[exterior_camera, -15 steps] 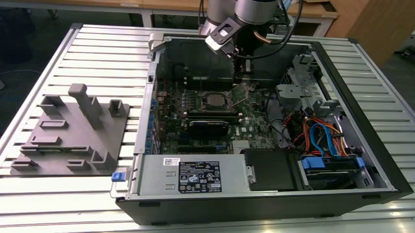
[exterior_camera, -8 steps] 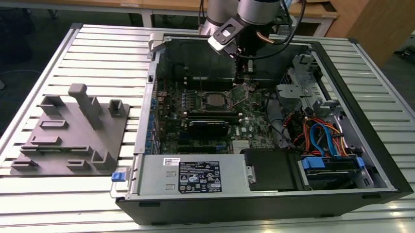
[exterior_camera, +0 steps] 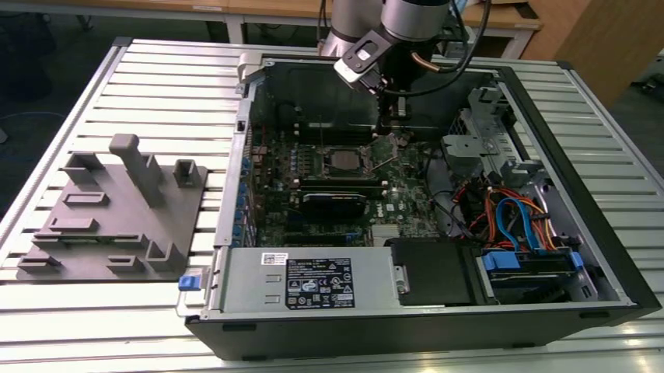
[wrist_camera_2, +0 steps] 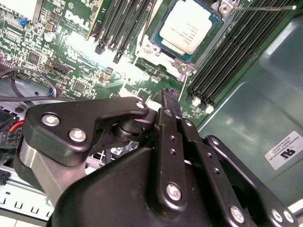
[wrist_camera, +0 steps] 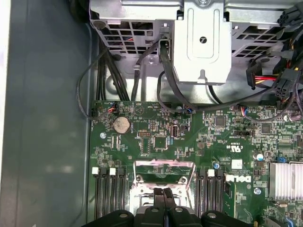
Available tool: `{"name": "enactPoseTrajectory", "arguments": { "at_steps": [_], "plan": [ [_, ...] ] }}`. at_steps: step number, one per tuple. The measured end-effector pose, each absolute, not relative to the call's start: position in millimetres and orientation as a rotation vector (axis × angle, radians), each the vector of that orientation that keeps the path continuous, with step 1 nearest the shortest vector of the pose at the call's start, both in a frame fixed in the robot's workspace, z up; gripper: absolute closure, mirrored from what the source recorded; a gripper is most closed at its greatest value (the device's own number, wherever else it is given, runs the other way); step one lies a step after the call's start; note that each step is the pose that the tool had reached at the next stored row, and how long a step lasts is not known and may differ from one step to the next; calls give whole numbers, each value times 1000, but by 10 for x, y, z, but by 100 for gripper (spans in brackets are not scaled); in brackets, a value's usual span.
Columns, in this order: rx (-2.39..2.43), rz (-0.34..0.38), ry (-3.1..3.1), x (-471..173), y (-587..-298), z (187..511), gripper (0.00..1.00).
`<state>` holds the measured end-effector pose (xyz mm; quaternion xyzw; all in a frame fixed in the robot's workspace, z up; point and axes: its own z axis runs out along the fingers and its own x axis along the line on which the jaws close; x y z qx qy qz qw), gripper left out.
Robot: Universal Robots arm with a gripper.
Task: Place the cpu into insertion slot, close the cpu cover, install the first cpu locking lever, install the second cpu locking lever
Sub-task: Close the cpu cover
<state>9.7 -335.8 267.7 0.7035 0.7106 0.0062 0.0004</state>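
My gripper [wrist_camera: 164,192] is pinched shut on nothing, its tips just beside the insertion slot [wrist_camera_2: 184,56]; the cpu [wrist_camera_2: 189,28] lies in that slot; the cpu cover [wrist_camera: 164,166] looks raised at the slot's edge; a slanted push could slip off the thin frame and scrape the cpu; memory slots [wrist_camera_2: 227,54] flank the slot; a locking lever [wrist_camera_2: 260,7] juts beside it.

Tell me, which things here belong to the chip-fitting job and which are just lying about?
Job: cpu sitting in the insertion slot, cpu cover, locking lever, gripper.
Lying about: grey fixture plate, coin battery, memory slots, power supply, heatsink.
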Motion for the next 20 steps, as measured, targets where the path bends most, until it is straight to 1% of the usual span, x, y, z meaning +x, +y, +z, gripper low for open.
{"name": "enactPoseTrajectory", "arguments": {
  "at_steps": [20],
  "plan": [
    [2199,20,2242,127,-3358,2659,90]
  ]
}}
